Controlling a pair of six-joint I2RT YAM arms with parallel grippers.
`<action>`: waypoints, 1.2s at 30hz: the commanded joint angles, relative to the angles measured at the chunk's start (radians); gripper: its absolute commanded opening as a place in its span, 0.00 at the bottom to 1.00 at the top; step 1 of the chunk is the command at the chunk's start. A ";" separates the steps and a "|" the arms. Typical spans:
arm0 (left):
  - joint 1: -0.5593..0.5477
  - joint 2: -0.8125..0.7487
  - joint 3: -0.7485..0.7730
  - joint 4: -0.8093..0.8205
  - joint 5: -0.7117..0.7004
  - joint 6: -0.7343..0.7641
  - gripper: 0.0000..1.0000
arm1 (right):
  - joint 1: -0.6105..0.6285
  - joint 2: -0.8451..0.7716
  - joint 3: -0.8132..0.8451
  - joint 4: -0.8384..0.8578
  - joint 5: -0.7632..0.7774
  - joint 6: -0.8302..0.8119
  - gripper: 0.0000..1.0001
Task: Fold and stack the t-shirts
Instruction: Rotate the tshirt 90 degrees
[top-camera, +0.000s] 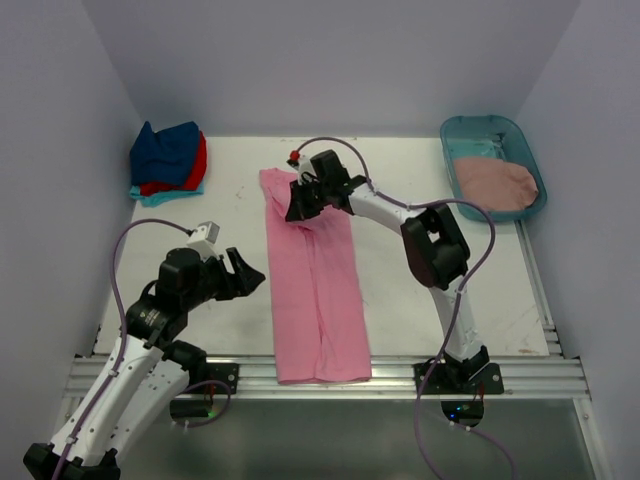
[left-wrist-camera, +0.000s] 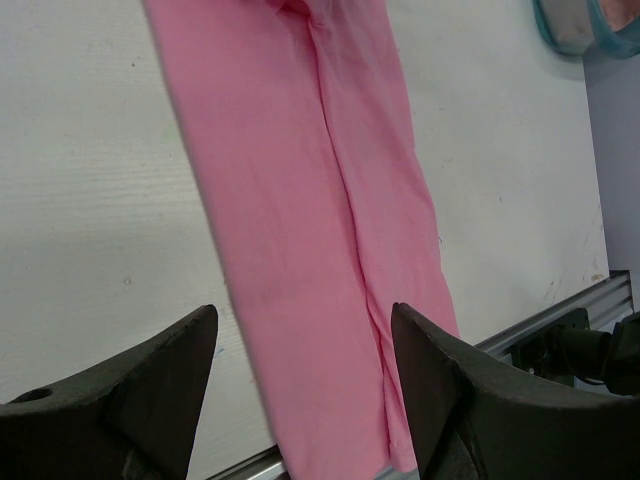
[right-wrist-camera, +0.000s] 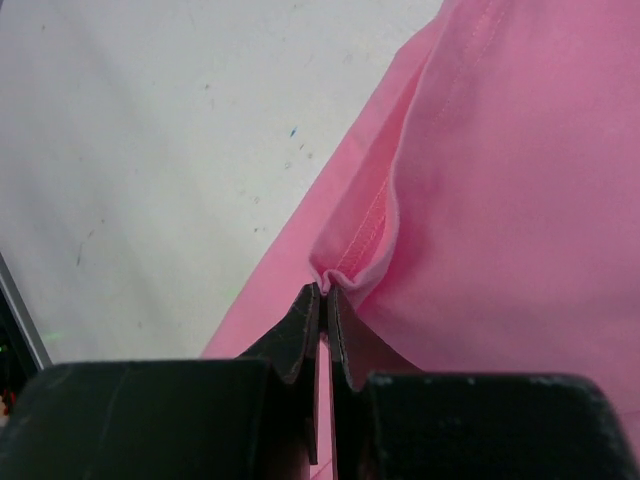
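A bright pink t-shirt (top-camera: 315, 290) lies folded into a long narrow strip down the middle of the table, from the far centre to the near edge. My right gripper (top-camera: 301, 205) is shut on a hemmed edge of the pink t-shirt (right-wrist-camera: 470, 200) near its far end, pinching a small pucker of cloth (right-wrist-camera: 345, 275). My left gripper (top-camera: 240, 272) hovers open to the left of the strip, nothing between its fingers (left-wrist-camera: 150, 385); the pink t-shirt (left-wrist-camera: 300, 230) shows beyond them. A stack of folded t-shirts, navy blue (top-camera: 165, 150), red and turquoise, sits at the far left.
A teal plastic tub (top-camera: 478, 130) at the far right holds a dusty rose t-shirt (top-camera: 495, 183). The table's metal rail (top-camera: 320, 375) runs along the near edge, under the pink t-shirt's near end.
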 joint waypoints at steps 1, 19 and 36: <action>-0.005 -0.007 -0.004 0.033 -0.004 0.007 0.73 | 0.024 -0.008 0.061 -0.055 -0.053 -0.046 0.00; -0.005 0.054 0.021 0.173 -0.021 -0.013 0.74 | 0.040 -0.249 -0.094 -0.041 0.349 0.032 0.70; 0.159 1.154 0.630 0.552 -0.021 0.137 0.47 | -0.192 -0.116 0.250 -0.418 0.527 0.020 0.78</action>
